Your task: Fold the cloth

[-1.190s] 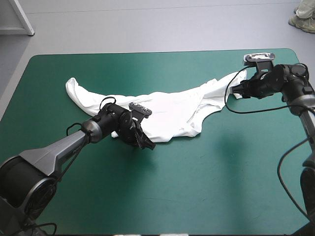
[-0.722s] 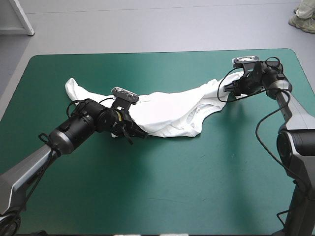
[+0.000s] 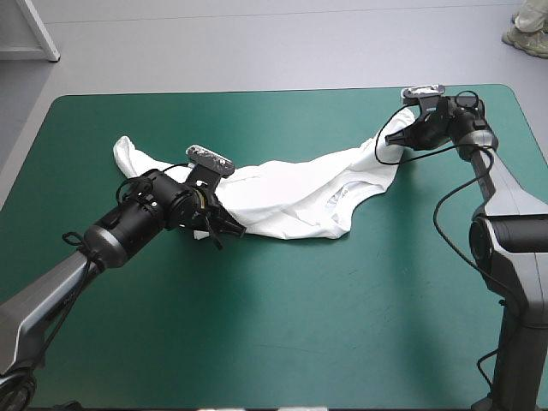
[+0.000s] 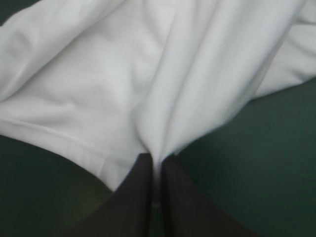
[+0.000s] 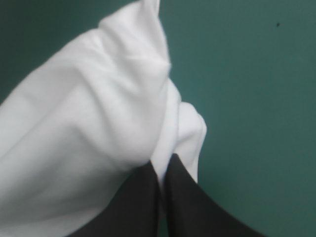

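High view: shows the T-shirt [image 3: 291, 193] strung in a rumpled band across the far half of the counter [image 3: 300, 325], from ten o'clock toward two o'clock. Finds the left hand [image 3: 224, 229] pinched tight on the near edge, about eight o'clock of the cloth, and the right hand [image 3: 387, 141] clamped likewise on the far tip at two o'clock. Confirmed in both wrist views, with black fingers [image 4: 140, 197] all but meeting over white fabric. Looks like early going: gripped at two ends, not yet spread flat, no fold laid. Leaves the flattening, then every fold.
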`<state>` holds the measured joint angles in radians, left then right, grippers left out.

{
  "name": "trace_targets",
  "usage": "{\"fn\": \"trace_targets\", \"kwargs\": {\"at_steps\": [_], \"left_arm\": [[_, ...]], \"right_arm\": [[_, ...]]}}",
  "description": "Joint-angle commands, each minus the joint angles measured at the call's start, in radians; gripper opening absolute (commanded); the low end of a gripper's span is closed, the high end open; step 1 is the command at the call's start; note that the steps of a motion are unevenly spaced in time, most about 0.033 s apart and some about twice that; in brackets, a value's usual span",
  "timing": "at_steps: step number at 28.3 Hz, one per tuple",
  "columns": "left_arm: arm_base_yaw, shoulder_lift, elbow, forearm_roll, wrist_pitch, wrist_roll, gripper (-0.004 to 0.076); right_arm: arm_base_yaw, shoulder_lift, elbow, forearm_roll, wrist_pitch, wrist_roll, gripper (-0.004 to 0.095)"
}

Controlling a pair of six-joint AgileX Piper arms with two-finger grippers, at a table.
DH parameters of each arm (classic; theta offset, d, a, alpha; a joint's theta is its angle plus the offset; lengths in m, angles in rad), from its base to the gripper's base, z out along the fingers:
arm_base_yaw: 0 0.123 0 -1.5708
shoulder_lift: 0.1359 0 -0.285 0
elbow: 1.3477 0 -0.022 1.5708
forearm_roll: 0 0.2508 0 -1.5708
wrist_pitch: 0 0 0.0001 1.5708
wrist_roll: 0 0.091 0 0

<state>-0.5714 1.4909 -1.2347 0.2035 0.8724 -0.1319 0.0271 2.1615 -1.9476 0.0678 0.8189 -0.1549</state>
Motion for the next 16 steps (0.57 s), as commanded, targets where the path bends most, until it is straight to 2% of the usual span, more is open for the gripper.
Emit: {"fn": "trace_targets", "kwargs": {"at_steps": [1,7,11,13,16], "left_arm": [[-0.004,-0.052,-0.091,0.064,-0.028,-0.023,0.0019],[-0.004,-0.061,-0.360,0.124,0.003,-0.021,0.0019],[-0.004,-0.061,-0.620,0.183,0.027,0.010,0.0019],[-0.004,-0.059,-0.817,0.231,0.061,0.045,0.0019],[-0.004,-0.059,-0.976,0.307,0.098,0.073,0.0019]], "right_arm": [[-0.007,-0.127,-0.108,0.001,0.023,-0.004,-0.0017],[-0.007,-0.243,-0.247,-0.002,0.092,0.023,-0.0017],[-0.007,-0.332,-0.346,-0.002,0.133,0.037,-0.0017],[-0.007,-0.406,-0.417,0.002,0.159,0.037,-0.0017],[-0.007,-0.479,-0.486,0.002,0.173,0.037,-0.0017]]}}
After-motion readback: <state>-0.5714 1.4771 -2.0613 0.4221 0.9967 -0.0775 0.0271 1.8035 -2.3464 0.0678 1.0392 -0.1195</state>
